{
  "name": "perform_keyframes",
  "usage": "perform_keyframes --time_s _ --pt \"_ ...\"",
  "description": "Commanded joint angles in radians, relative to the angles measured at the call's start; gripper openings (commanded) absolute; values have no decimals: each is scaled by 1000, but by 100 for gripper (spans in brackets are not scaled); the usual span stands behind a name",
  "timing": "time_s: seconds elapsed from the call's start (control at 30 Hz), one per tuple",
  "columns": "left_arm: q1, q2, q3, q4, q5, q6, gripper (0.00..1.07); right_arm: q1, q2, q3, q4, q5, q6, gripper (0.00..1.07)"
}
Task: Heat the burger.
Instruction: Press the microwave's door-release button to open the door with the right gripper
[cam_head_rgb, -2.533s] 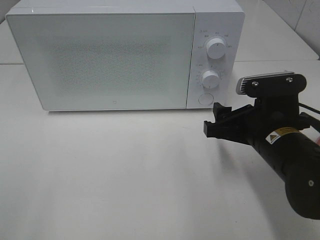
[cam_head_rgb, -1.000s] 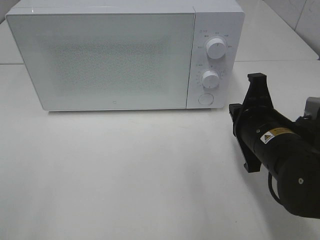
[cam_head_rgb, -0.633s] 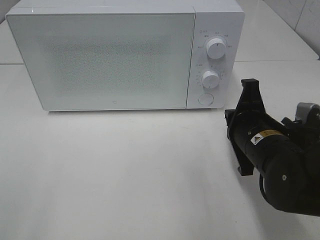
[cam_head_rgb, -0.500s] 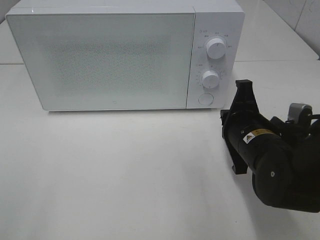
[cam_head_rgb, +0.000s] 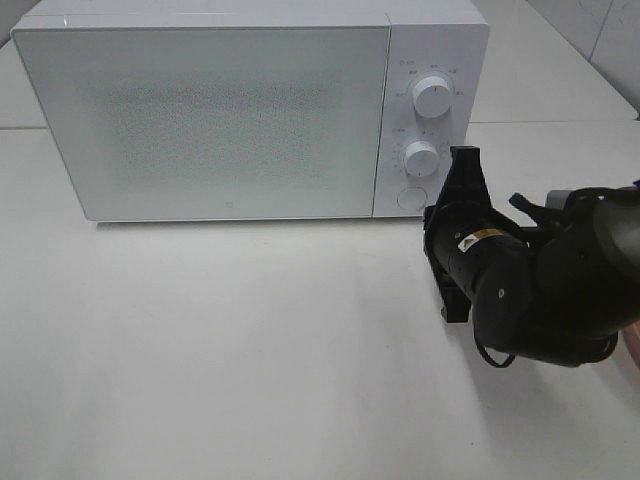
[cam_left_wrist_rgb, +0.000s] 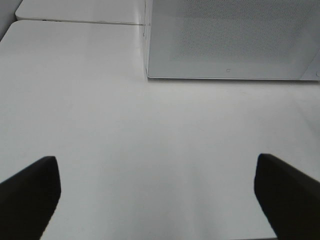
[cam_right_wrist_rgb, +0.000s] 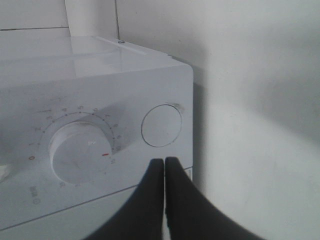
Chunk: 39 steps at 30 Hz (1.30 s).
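Microwave (cam_head_rgb: 200, 120) door frosted, interior unseen. Upper dial (cam_head_rgb: 432, 98) lettering too small to read. Right arm (cam_head_rgb: 560, 290) cut off at 3 o'clock edge, masking right gripper (cam_right_wrist_rgb: 164, 162) in high view. Left gripper (cam_left_wrist_rgb: 156, 159) fingers (cam_left_wrist_rgb: 30, 195) cropped, blurred.

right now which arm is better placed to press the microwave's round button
Right. The right gripper, shut, points close by the round button on the microwave; the left gripper is open over the table, far from it.
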Motion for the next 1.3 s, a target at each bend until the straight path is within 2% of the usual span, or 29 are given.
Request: perform_keyframes --time_s 0.03,0.4,0.8,1.3 --pt "-3 -21 2 -4 -15 0 98 -40 -4 -51 -18 63 -63 0" --pt "-3 -21 2 -4 -15 0 98 -70 55 -110 -68 101 -31 0" --pt "-3 -21 2 -4 -15 -1 98 -77 116 -180 -55 100 -39 0" --pt "-3 -21 2 -4 -15 -1 98 -95 137 -217 -43 114 -65 0"
